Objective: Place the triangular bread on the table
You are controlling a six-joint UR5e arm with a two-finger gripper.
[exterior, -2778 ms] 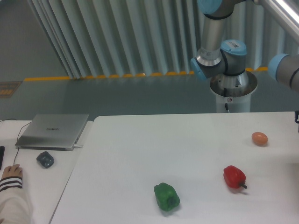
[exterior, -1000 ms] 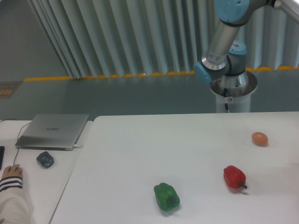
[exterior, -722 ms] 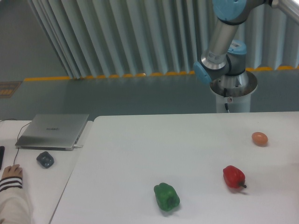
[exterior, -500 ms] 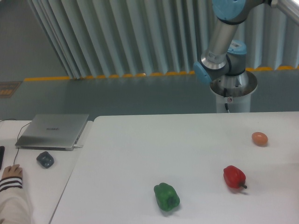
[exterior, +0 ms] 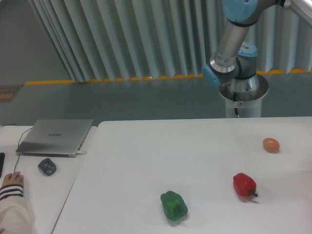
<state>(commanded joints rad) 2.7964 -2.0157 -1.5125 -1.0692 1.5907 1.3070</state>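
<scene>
On the white table, fixed-camera view:

Arm: I see only the upper links and base of my UR5e arm behind the far edge of the table, reaching up and off to the right.
Pincer: out of the picture, so I cannot say whether it is released, clenched or carrying anything.
Triangular bread: not visible anywhere; no tan wedge lies on the tabletop. I judge it may be with the unseen pincer off to the right, but I cannot confirm that.
Bearing of bread from pincer: cannot tell, neither being in view; its long axis likewise.
Green pepper: near the front edge, centre.
Red pepper: right of the green one, well apart from it.
Orange-brown egg-shaped object: behind the red pepper, towards the right edge.
Placement ground: I judge the left and middle of the tabletop the safest, away from all three items.
Side desk: grey laptop, a small dark object, and a person's hand in a striped sleeve.
</scene>
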